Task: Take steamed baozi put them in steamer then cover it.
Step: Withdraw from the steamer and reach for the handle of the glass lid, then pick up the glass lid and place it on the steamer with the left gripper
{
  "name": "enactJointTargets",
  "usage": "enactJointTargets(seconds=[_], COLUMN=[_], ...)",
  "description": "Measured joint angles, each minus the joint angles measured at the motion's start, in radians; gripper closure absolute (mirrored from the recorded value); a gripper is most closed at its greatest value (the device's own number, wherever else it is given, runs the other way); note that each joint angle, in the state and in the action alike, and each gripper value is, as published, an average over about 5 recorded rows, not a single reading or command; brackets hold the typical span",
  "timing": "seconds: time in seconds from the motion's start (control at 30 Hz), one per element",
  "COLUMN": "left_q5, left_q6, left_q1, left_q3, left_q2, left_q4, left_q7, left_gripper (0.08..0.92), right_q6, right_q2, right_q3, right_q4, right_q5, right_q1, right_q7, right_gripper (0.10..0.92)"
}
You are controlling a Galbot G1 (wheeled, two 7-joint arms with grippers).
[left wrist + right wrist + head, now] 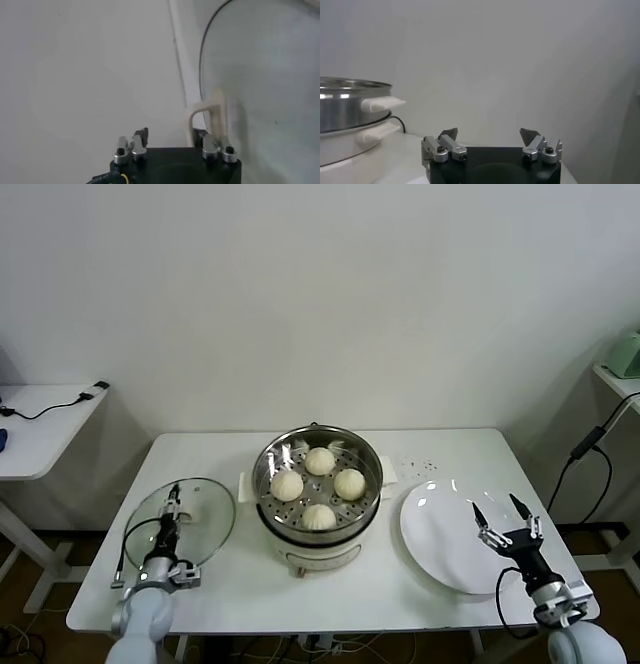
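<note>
Between left gripper fingers: cover handle.

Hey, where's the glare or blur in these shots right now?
Head view: bright glints on the steamer rim and faint reflections on the cover glass. Left wrist view: the cover's handle looks soft, out of focus. Right wrist view: highlight streaks on the steamer wall.

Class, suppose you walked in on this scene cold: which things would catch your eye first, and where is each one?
First, the shiny steamer at the middle of the white table, with four steamed baozi already sitting on its perforated tray. To the robot's left the glass cover lies flat on the table, with the left tool at its white handle. On the other side, the right tool hangs open over a bare white plate.
</note>
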Motion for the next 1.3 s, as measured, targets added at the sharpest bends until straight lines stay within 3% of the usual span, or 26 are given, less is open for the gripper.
enactJointTargets(seconds=[0.5, 0.8, 1.3], left_q5=[-0.066, -0.135, -0.284], left_q6=[-0.023, -0.016, 0.112], left_q1=[0.006, 0.046, 0.216], left_q3=[0.003, 0.013, 0.016], left_q2=[0.014, 0.047, 0.173], left_q4=[0.006, -0.088, -0.482], left_q7=[0.011, 0.028, 0.119], left_gripper=[0.837, 0.848, 0.848], right_q6=[0.01, 0.016, 0.025], right_q2=[0.018, 0.021, 0.021], right_q3=[0.0, 0.009, 0.018], right_q4=[-0.012, -0.019, -0.042], right_q5=[-0.029, -0.033, -0.043], right_q1=[0.009, 0.01, 0.03], right_q7=[-0.009, -0.011, -0.012], right_gripper=[0.203, 0.203, 0.203])
